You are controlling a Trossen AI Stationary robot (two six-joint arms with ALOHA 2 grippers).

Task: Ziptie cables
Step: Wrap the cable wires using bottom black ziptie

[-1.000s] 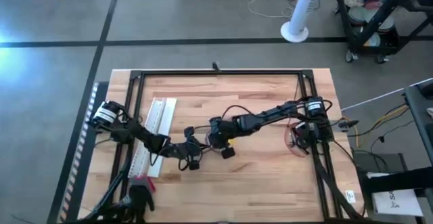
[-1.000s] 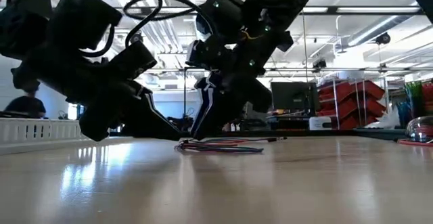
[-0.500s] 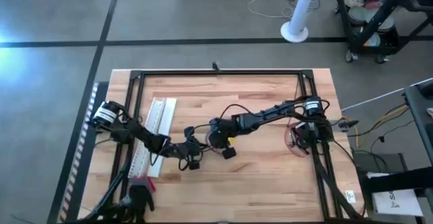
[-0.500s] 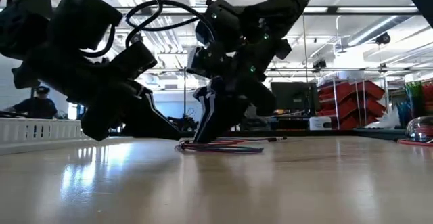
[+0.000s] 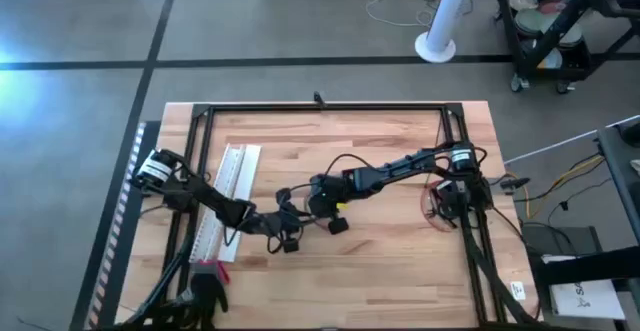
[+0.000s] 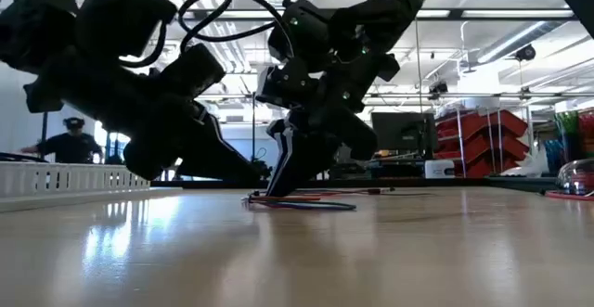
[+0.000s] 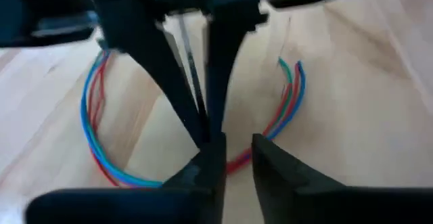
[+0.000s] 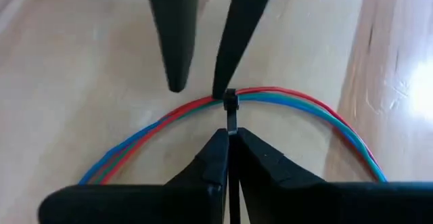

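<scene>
The cables [image 8: 284, 99] are thin red, green and blue wires lying in an arc on the wooden table, also seen in the low view [image 6: 311, 201] and the left wrist view [image 7: 95, 143]. A small dark zip tie [image 8: 230, 103] wraps them at the arc's middle. My right gripper [image 8: 230, 135] [image 5: 312, 209] is shut on the tie. My left gripper [image 7: 233, 146] [image 5: 288, 227] faces it from across the cables, open. One of its fingertips [image 8: 220, 88] stands at the tie's head, and the other [image 8: 176, 82] is clear of the wires. My right gripper pinches the zip tie's free tail [image 8: 230, 121] between its two fingers, close to the head. Its fingers slant steeply down from the table's right. The tie's loop sits around the wires, which rest on the table. Whether my left gripper's fingertip touches the tie's head, I cannot tell.
A long white strip [image 5: 226, 206] lies along the table's left side beside a black frame rail [image 5: 190, 171]. A pink object [image 5: 208, 267] sits near the left front. A red ring [image 5: 432, 211] lies by the right arm's base. A person [image 6: 70, 145] shows beyond the table.
My left gripper has moved a little toward the table's right, closer to the right gripper and the tie. My right gripper has stayed shut on the tie, low over the cables.
</scene>
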